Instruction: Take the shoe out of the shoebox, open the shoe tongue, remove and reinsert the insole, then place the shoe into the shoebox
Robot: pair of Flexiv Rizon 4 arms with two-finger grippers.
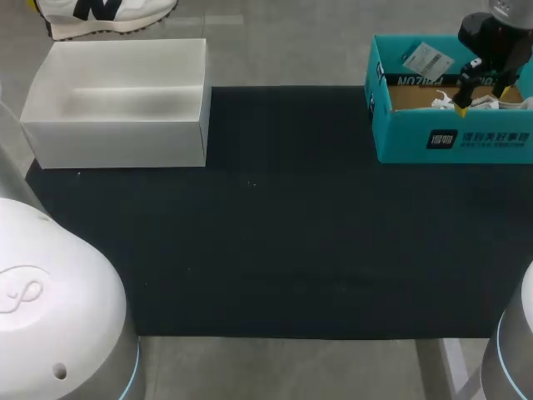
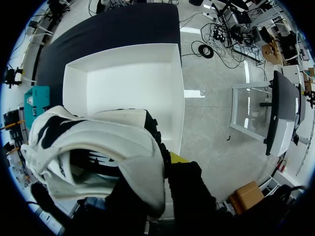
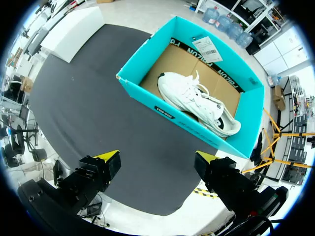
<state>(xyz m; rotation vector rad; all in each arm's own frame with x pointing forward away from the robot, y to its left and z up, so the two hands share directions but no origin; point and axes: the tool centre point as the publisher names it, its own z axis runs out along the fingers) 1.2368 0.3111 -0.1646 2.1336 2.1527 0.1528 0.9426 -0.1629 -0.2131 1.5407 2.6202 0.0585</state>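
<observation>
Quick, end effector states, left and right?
Left end effector: closed, holding the white shoe.
Right end effector: open, holding nothing.

Two boxes, two shoes. Teal shoebox [image 1: 454, 137] [image 3: 147, 93] open-topped, upright at far right of tabletop [image 1: 275, 233], brown cardboard floor showing. Inside it, white lace-up shoe [image 3: 199, 103] lies diagonally across floor, laces visible, dark patch at one end. White box [image 1: 117, 137] [image 2: 74, 88] open-topped at far left, well apart from teal one, plain white inside. White sneaker [image 1: 100, 12] [image 2: 98, 142] with black side logo and pale sole is held up in left gripper just beyond white box's far wall, dark opening showing.
</observation>
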